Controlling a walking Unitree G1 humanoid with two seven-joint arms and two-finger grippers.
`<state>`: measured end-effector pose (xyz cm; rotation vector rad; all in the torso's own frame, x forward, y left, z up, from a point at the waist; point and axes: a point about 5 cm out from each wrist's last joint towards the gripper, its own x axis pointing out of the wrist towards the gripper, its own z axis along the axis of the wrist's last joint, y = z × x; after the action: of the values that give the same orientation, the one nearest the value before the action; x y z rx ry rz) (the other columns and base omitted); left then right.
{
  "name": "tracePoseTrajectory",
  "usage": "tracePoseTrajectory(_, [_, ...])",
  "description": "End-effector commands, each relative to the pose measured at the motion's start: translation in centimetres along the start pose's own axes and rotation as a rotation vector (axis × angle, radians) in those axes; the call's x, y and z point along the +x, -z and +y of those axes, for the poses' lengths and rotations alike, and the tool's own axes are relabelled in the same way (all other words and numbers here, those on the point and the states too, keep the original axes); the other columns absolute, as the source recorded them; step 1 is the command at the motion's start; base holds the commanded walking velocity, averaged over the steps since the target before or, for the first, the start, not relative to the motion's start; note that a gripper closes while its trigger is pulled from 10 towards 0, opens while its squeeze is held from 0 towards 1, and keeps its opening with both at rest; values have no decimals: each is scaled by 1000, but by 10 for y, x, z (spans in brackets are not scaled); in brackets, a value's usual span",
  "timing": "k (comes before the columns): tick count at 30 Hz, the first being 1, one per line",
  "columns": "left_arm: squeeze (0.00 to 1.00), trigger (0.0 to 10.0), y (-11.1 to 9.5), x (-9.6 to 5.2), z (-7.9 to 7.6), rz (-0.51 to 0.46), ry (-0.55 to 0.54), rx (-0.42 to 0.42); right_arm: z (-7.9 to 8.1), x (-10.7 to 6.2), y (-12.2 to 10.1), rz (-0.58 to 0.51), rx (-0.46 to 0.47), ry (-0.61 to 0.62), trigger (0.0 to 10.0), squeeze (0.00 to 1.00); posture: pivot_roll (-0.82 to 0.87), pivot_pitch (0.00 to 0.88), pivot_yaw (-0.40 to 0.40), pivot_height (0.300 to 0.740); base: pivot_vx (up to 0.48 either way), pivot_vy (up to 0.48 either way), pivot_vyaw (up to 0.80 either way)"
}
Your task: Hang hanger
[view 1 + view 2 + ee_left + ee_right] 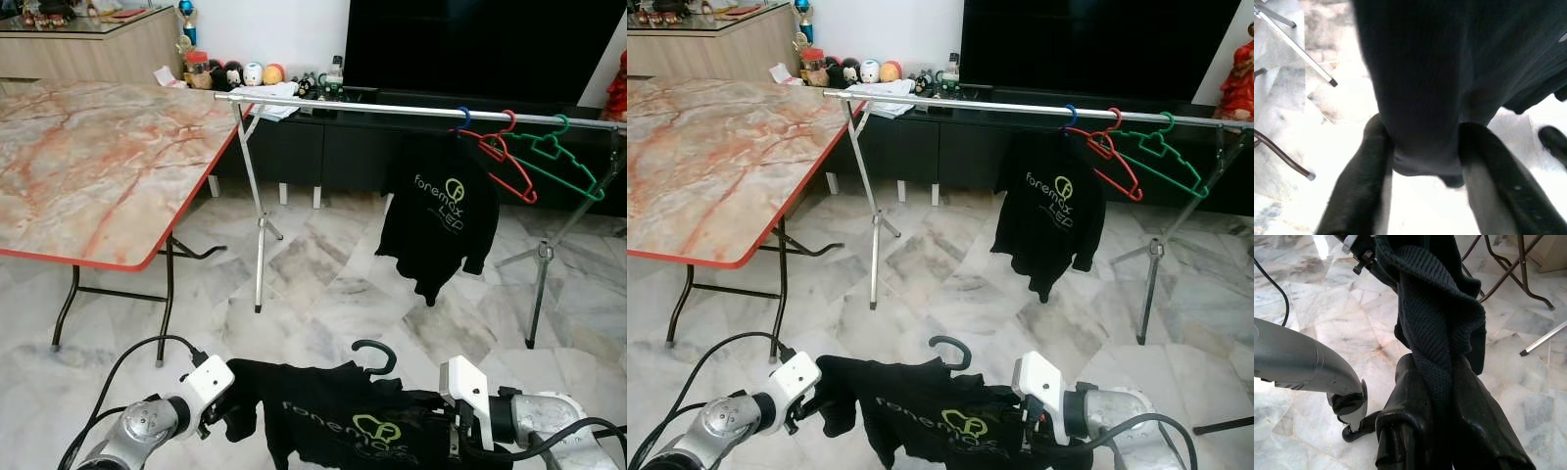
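At the bottom of the frame, a black shirt (pixel 343 421) on a hanger was held up between the two claws, its dark hook (pixel 376 354) curling upward at centre. The left claw (pixel 223 416) pinched the shirt's sleeve at lower left; in its wrist view the fabric sat clamped between the fingers (pixel 1359 183). The right claw (pixel 446 431), at lower right, was closed on a twisted bunch of the shirt, seen tight between its fingers (pixel 1410 416). Across the upper half ran a silver rail (pixel 411 110) on tripod legs. On it, at upper right, hung another black shirt (pixel 441 220), a red hanger (pixel 507 162) and a green hanger (pixel 563 157). A marble worktop (pixel 88 166) with a red edge filled the upper left.
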<state>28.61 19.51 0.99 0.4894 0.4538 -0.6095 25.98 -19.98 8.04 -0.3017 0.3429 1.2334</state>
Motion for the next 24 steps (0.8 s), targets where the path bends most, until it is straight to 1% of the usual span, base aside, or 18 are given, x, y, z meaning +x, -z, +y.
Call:
tracePoseTrajectory(1, [0, 0, 4, 0, 1, 20, -13, -27, 1, 0, -9, -38, -23, -6, 10000, 0, 8, 53, 19, 740, 0, 0, 0])
tracePoseTrajectory(3, [0, 0, 4, 1, -2, 22, -8, -27, 3, 1, -10, -48, -19, -7, 10000, 0, 5, 56, 21, 740, 0, 0, 0])
tracePoseTrajectory(7, [0, 0, 3, 2, -3, 14, -14, -46, 5, 1, -9, -48, -15, -2, 10000, 0, 4, 58, 22, 740, 0, 0, 0])
tracePoseTrajectory(10, [0, 0, 2, 3, -4, 13, -12, -35, 5, 1, -9, -51, -12, 4, 10000, 0, 4, 58, 22, 740, 0, 0, 0])
tracePoseTrajectory(14, [0, 0, 1, 3, -2, 12, -21, -24, 5, 0, -9, -46, -10, 17, 10000, 0, 6, 68, 23, 740, 0, 0, 0])
tracePoseTrajectory(19, [0, 0, 1, 2, 1, 6, -46, -32, 4, 2, -9, -39, -13, 30, 10000, 0, 11, 71, 23, 740, 0, 0, 0])
tracePoseTrajectory(24, [0, 0, 1, 0, 4, -9, -83, -44, 8, 8, -11, -58, -11, 22, 10000, 0, 12, 74, 23, 740, 0, 0, 0])
